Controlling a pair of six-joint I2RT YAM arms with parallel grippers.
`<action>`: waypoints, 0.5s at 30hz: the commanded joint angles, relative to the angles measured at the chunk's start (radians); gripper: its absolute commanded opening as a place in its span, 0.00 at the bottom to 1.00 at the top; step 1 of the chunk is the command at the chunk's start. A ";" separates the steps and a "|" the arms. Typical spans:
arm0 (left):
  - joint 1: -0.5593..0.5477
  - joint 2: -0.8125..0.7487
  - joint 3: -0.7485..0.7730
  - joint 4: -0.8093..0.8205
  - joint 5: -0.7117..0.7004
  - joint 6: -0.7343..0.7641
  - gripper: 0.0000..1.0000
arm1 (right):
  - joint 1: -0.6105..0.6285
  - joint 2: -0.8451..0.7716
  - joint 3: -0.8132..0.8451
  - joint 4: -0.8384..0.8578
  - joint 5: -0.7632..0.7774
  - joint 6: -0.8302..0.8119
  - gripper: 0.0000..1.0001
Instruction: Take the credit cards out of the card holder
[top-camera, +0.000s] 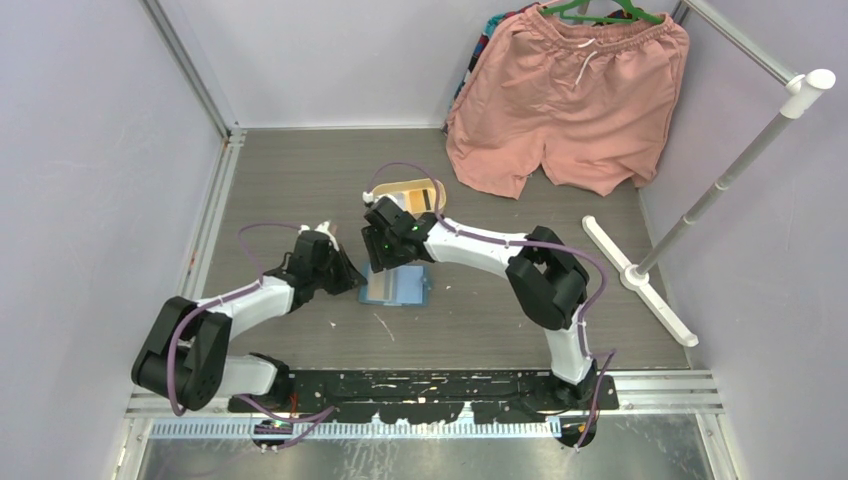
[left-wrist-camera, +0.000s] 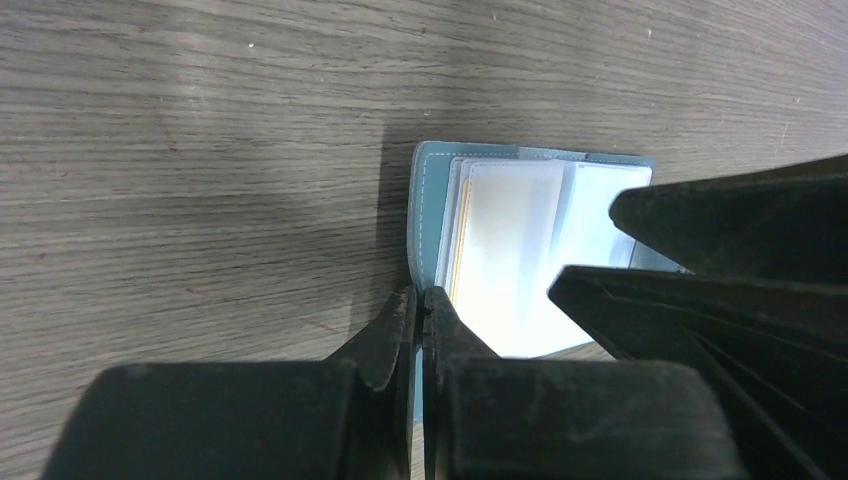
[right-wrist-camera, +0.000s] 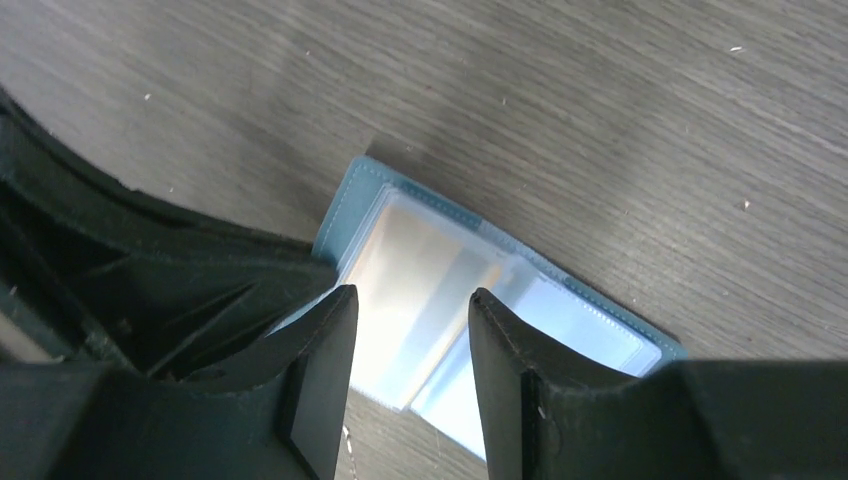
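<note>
The card holder (top-camera: 400, 287) lies open on the wooden table, teal cover (left-wrist-camera: 425, 200) down and glossy pale pockets up. A whitish credit card (left-wrist-camera: 500, 250) with a yellowish edge shows inside the left pocket (right-wrist-camera: 420, 255); I cannot make out any other cards. My left gripper (left-wrist-camera: 421, 300) is shut, with the holder's left cover edge pinched between its fingertips. In the top view it (top-camera: 352, 277) sits at the holder's left side. My right gripper (right-wrist-camera: 410, 295) hangs open just above the pockets with nothing between its fingers, over the holder's far half (top-camera: 393, 262).
A yellow oval tray (top-camera: 415, 192) sits just behind the right gripper. Pink shorts (top-camera: 565, 100) hang on a hanger at the back right. A white rack foot (top-camera: 640, 275) and its slanted pole (top-camera: 740, 165) stand on the right.
</note>
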 joint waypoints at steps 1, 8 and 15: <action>-0.001 -0.029 0.018 -0.020 -0.016 0.013 0.00 | 0.025 0.041 0.071 0.033 0.107 0.032 0.52; -0.001 -0.040 0.017 -0.024 -0.018 0.011 0.00 | 0.045 0.101 0.131 -0.002 0.131 0.035 0.56; -0.002 -0.045 0.016 -0.026 -0.016 0.013 0.00 | 0.053 0.133 0.146 -0.039 0.162 0.035 0.56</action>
